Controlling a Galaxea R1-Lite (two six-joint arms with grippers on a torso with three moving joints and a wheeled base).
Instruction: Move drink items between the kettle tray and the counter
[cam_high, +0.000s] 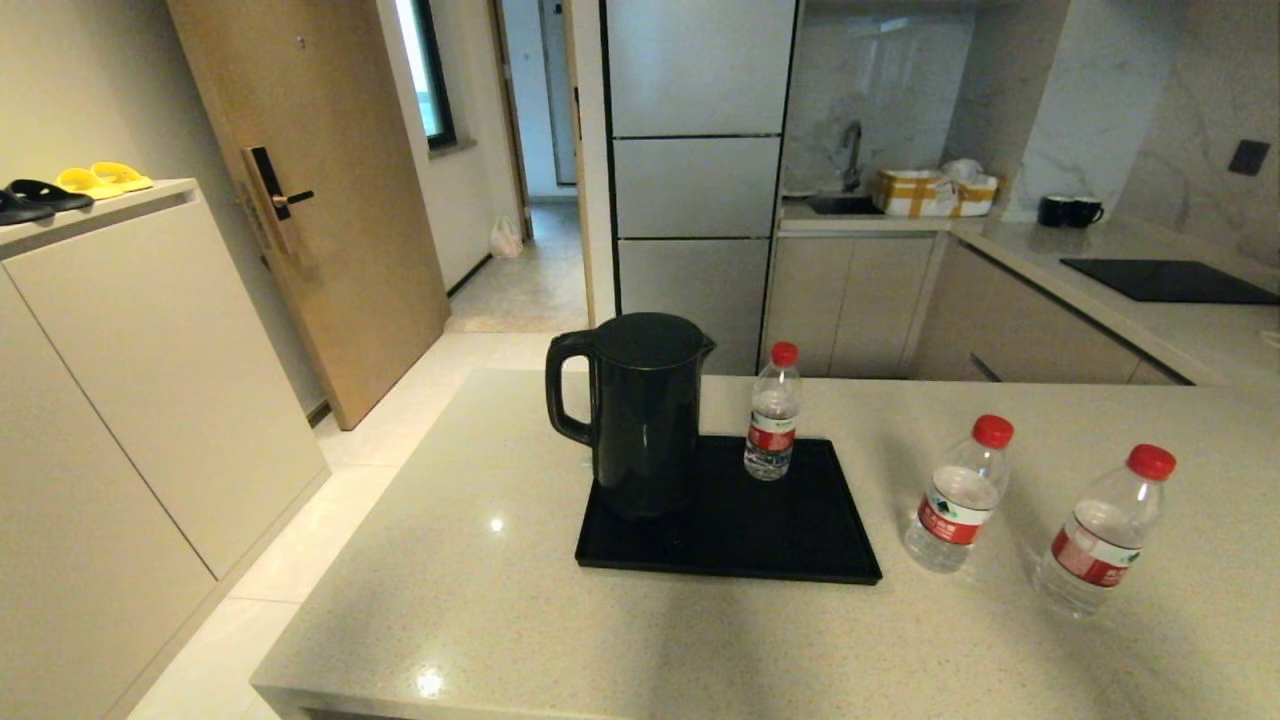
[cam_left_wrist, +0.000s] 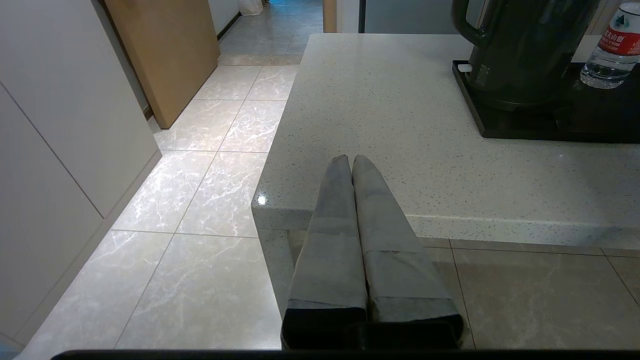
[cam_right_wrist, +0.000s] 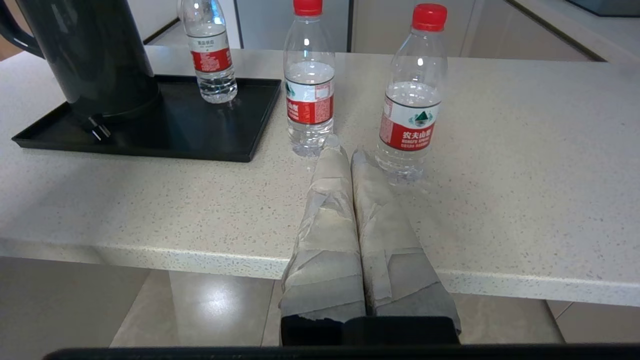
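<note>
Speckled counter (cam_high: 520, 600), one bottle (cam_high: 773, 412) on kettle tray (cam_high: 800, 545); both end effectors (cam_right_wrist: 345, 150) clenched, empty.

Three bottles (cam_high: 772, 415), one kettle (cam_high: 640, 415), one tray (cam_high: 800, 545)

At the lower centre of my left wrist view, the left claw (cam_left_wrist: 348, 161) has two long tapered fingers wrapped in smooth grey tape on a black base. My right claw (cam_right_wrist: 344, 151) looks alike, but its paler tape is wrinkled, layered and scuffed.
</note>
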